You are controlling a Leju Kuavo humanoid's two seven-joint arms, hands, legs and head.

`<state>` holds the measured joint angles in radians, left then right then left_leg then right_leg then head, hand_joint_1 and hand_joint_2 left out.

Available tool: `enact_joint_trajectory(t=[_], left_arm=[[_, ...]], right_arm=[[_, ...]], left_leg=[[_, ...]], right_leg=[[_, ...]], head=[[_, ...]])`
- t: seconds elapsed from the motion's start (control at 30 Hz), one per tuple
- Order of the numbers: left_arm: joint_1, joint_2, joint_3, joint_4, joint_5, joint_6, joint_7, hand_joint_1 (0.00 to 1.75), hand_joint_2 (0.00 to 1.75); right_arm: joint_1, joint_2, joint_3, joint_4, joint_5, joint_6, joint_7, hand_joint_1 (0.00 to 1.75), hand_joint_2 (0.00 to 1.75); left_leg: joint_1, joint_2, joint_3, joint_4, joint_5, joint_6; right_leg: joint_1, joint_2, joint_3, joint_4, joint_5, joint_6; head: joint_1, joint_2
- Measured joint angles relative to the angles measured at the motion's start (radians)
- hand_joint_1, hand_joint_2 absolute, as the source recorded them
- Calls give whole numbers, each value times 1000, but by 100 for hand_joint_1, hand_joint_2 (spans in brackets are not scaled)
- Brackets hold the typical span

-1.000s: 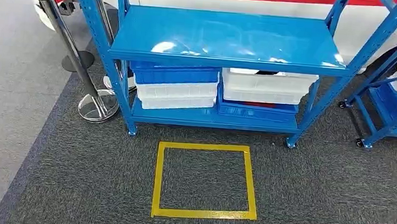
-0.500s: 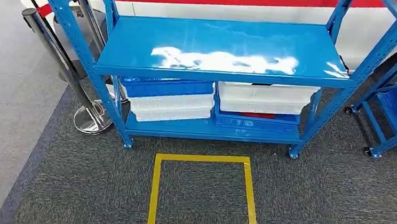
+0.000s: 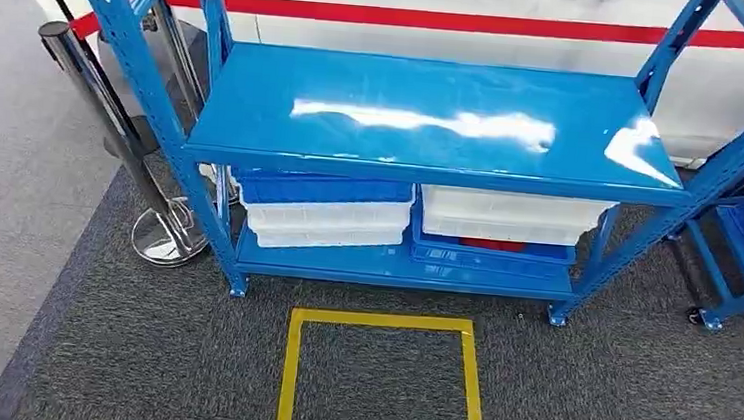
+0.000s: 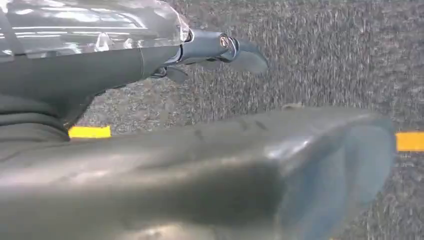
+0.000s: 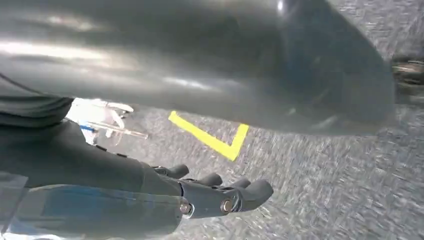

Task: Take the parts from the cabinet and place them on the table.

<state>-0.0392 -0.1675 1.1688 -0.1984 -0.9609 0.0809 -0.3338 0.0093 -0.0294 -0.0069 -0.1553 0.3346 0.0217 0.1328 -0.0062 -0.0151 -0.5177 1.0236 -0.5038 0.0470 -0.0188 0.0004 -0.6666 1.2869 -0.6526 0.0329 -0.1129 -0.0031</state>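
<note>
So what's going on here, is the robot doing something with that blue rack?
The robot stands facing a blue shelving rack on grey carpet, with a yellow taped square on the floor just in front of it. Blue and white bins sit stacked on the lower shelf; what is in them cannot be made out. Both arms hang down: the left hand and the right hand are over the carpet and hold nothing.
</note>
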Motion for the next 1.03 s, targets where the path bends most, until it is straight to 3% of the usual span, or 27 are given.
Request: enact_joint_trajectory(t=[0.03,0.07,0.1,0.13,0.17,0.2,0.3,0.33,0.37,0.43,0.47,0.5,0.53,0.57,0.6,0.63,0.67,0.73,0.8,0.83,0.87,0.93,0.97,1.0,1.03], left_arm=[[0,0,0,0,0,0,0,0,0],[1,-2,0,0,0,0,0,0,0],[4,-2,0,0,0,0,0,0,0],[1,-3,0,0,0,0,0,0,0],[-1,-3,0,0,-1,0,0,0,0],[-1,-3,0,0,-2,0,0,0,0],[-3,0,0,0,-3,0,-1,0,0],[-4,0,0,0,-5,-1,-1,0,0],[-5,0,0,0,-6,-2,-1,0,0],[-3,0,0,0,-6,-1,-1,0,0],[-2,0,0,0,-6,-1,-1,0,0],[0,1,0,0,-6,2,-2,0,0],[0,2,0,0,-5,5,-3,0,0],[0,2,0,0,-5,7,-3,0,0],[2,5,0,0,-5,9,-4,0,0],[4,7,0,0,-5,10,-4,0,0],[4,8,0,0,-5,11,-4,0,0],[3,9,0,0,-6,13,-5,0,0],[1,10,0,0,-8,14,-7,0,0],[0,11,0,0,-11,16,-8,0,0],[0,12,0,0,-12,16,-8,0,0],[-2,18,0,0,-12,19,-8,0,0],[-1,18,0,0,-12,19,-8,0,0],[0,19,0,0,-12,20,-8,0,0],[1,19,0,0,-13,21,-8,0,0]], right_arm=[[3,0,0,0,1,-1,0,0,0],[5,0,0,0,2,-1,0,0,0],[10,0,0,0,3,-1,0,0,0],[12,0,0,2,4,-2,-1,0,0],[10,0,0,2,4,-2,-2,0,0],[7,0,0,2,4,-2,-2,0,0],[8,0,0,1,2,-3,-6,0,0],[9,0,-1,1,0,-3,-8,0,0],[8,0,-2,1,-3,-4,-11,0,0],[4,0,-6,1,-6,-5,-15,0,0],[4,0,-7,1,-7,-5,-17,0,0],[4,0,-8,1,-7,-4,-18,0,0],[4,0,-8,1,-8,-4,-18,0,0],[3,0,-8,1,-7,-4,-19,0,0],[5,0,-8,1,-7,-4,-19,0,0],[3,0,-8,2,-7,-4,-19,0,0],[1,0,-8,1,-8,-3,-21,0,0],[-4,0,-9,0,-13,-1,-25,0,0],[-9,0,-11,-1,-14,-1,-29,0,0],[-10,-1,-12,-1,-14,-1,-29,0,0],[-11,-1,-13,-1,-14,-1,-31,0,0],[-10,-4,-21,-1,-24,-4,-35,0,0],[-10,-6,-23,-1,-28,-5,-35,0,0],[-10,-7,-25,-1,-34,-6,-35,0,0],[-9,-8,-27,-1,-37,-8,-35,0,0]], left_leg=[[0,-2,17,0,-13,-4],[0,-3,34,0,-25,-7],[0,-3,37,-1,-37,-10],[-4,-5,53,9,-50,-16],[-5,-5,50,2,-60,-24],[-4,-5,69,-1,-57,-31],[-2,0,62,46,-49,-45],[0,4,26,109,-46,-51],[5,5,-30,188,-63,-57],[12,7,-115,283,-147,-66],[15,7,-137,288,-173,-71],[18,8,-143,264,-170,-73],[19,8,-139,211,-135,-72],[19,9,-130,149,-76,-69],[18,11,-123,73,24,-64],[14,14,-135,32,92,-56],[11,14,-134,38,73,-51],[4,11,-128,41,84,-38],[14,9,-112,15,90,-25],[12,9,-105,9,88,-18],[11,9,-102,8,85,-13],[7,9,-97,8,77,-4],[5,9,-94,8,73,-4],[4,7,-89,8,70,-4],[3,6,-82,8,65,-5]], right_leg=[[-1,0,9,-63,48,0],[0,0,22,-135,113,-5],[1,0,27,-199,199,-9],[9,0,18,-215,205,-15],[11,1,25,-214,195,-26],[12,2,30,-220,202,-32],[3,0,75,-243,190,-49],[2,-1,88,-249,185,-55],[2,-2,97,-252,179,-58],[1,1,116,-255,162,-58],[0,3,129,-255,153,-56],[-1,3,145,-255,142,-54],[-3,3,162,-255,131,-52],[-4,3,176,-255,121,-49],[-4,3,186,-257,110,-44],[-1,4,192,-249,103,-40],[0,9,189,-250,95,-31],[-3,8,196,-260,85,-16],[-8,5,210,-261,73,-4],[-5,4,196,-230,55,-3],[-6,4,161,-166,20,-3],[-4,4,60,5,-42,2],[-4,4,30,43,-40,2],[-4,4,22,35,-14,2],[-4,4,34,-14,31,-1]], head=[[0,0],[0,0],[0,0],[0,0],[0,0],[0,0],[0,0],[-1,0],[-1,0],[-1,0],[-1,0],[-1,0],[-1,0],[-1,0],[-1,0],[-1,0],[-1,0],[-1,0],[-1,0],[0,0],[0,0],[-1,0],[0,0],[-1,0],[-1,0]])
